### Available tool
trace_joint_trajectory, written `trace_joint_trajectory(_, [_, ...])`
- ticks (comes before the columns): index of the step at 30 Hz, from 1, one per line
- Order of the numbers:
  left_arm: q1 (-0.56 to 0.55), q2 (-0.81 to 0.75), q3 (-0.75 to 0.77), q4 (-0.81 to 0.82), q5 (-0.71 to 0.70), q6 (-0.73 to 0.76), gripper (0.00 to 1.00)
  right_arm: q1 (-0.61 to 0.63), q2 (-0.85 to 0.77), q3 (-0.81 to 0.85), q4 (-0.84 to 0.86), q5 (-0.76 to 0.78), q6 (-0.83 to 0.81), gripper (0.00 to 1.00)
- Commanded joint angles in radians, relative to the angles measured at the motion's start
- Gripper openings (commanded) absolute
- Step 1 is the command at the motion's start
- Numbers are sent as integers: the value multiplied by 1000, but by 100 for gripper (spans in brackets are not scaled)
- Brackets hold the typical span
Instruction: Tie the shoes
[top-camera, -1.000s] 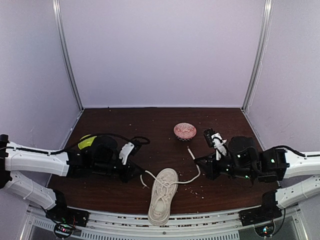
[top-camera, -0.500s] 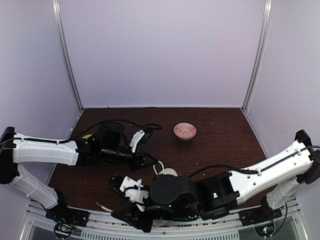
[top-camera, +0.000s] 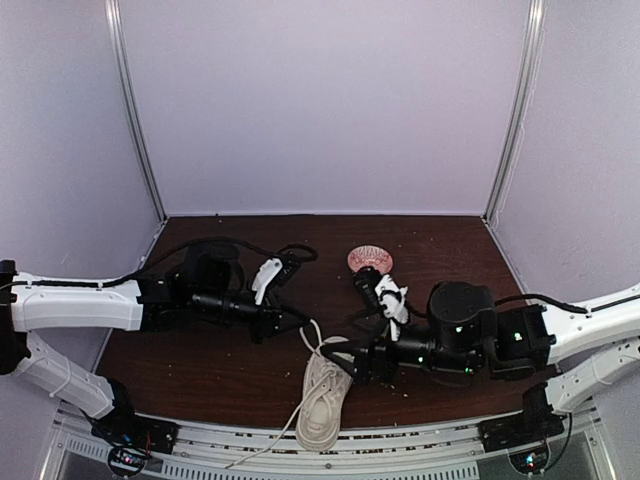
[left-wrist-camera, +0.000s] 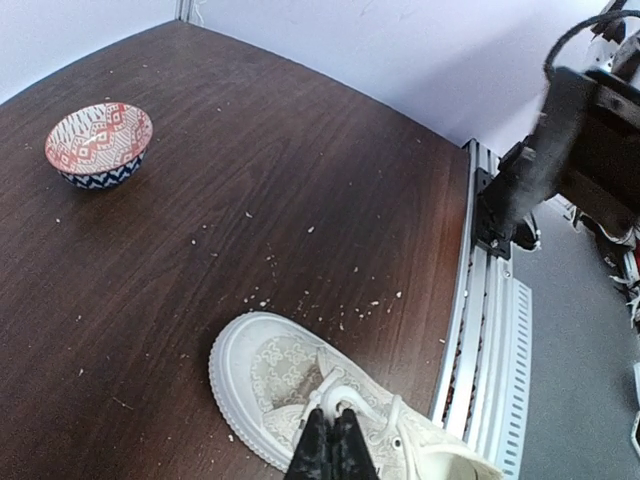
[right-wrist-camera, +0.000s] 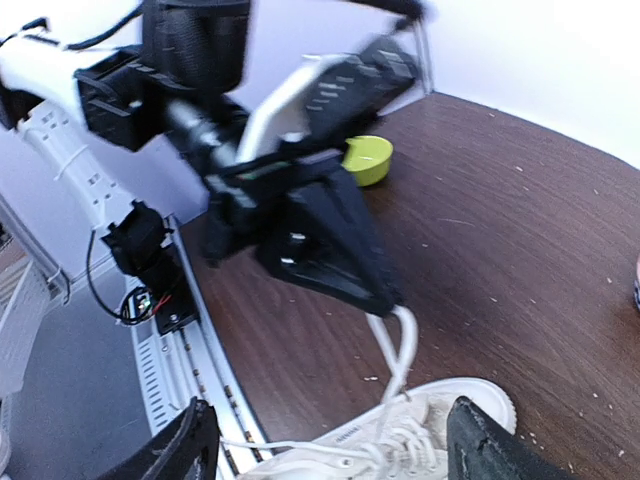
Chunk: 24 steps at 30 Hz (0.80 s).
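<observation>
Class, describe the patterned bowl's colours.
Bowl: red-and-white diamonds inside, blue outside; left wrist view.

The top external camera looks down from high at the near edge over the whole table (top-camera: 450, 250). Both wrist cameras sit low and close, facing each other across the sneaker (left-wrist-camera: 265, 365), which all three views share.

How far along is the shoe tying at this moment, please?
Done: one lace is gathered into a loop, though no bow shows. In hand: the left gripper is shut on that loop above the sneaker; the right gripper hangs open, empty. Left: a loose lace end trails off the table, so the bow remains.
</observation>
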<state>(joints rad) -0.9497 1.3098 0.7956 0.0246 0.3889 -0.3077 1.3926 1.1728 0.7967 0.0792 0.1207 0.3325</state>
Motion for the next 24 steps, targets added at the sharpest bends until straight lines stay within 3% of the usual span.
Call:
trace_joint_trajectory(1, [-4,-8,30,-26,-8,62,0,-150,-43,-126,134,-148,131,77])
trace_joint_trajectory(11, [-9,5,36,-19,23,66,0,-274,120,-113,252,-403,174,69])
trace_joint_trajectory(24, [-9,17,40,-9,50,68,0,-291,380,73,188,-409,101,49])
